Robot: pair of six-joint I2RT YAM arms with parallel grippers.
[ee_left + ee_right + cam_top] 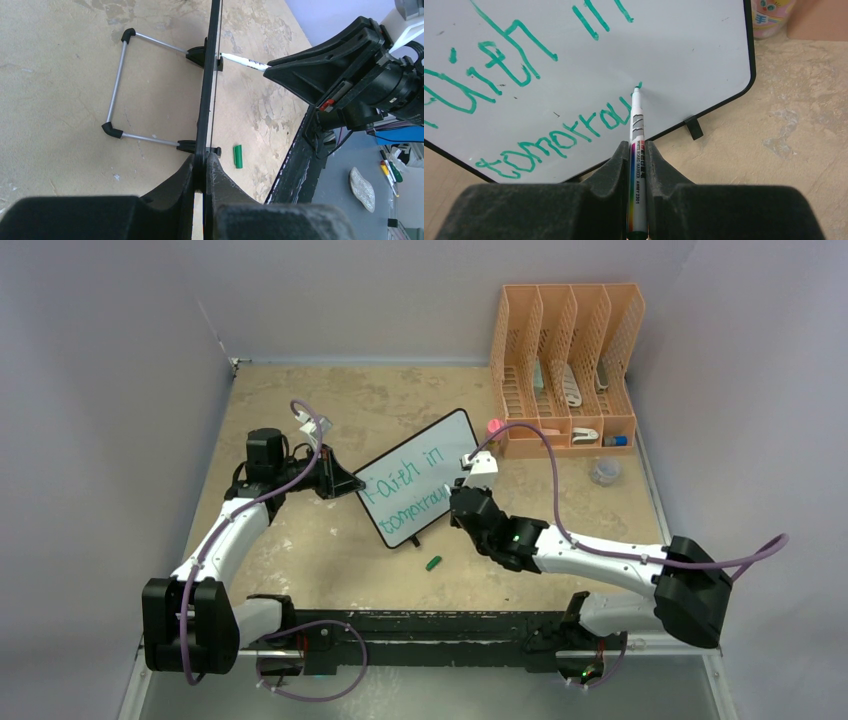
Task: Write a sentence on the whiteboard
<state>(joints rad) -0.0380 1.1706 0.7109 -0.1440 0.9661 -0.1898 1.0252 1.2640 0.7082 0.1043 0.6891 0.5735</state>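
My right gripper (638,150) is pinched tight on a marker (637,117). Its green tip touches the whiteboard (704,55) just past the end of the sentence (556,137), which reads "Faith in" over what looks like "tomorrow", the last letters being hard to make out. My left gripper (202,162) is clamped on the board's edge; the board stands on its feet near the middle of the table (300,540). A green cap (433,563) lies just before it

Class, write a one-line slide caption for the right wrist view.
Right end effector grips a marker, tip on the whiteboard, at the end of the green sentence.
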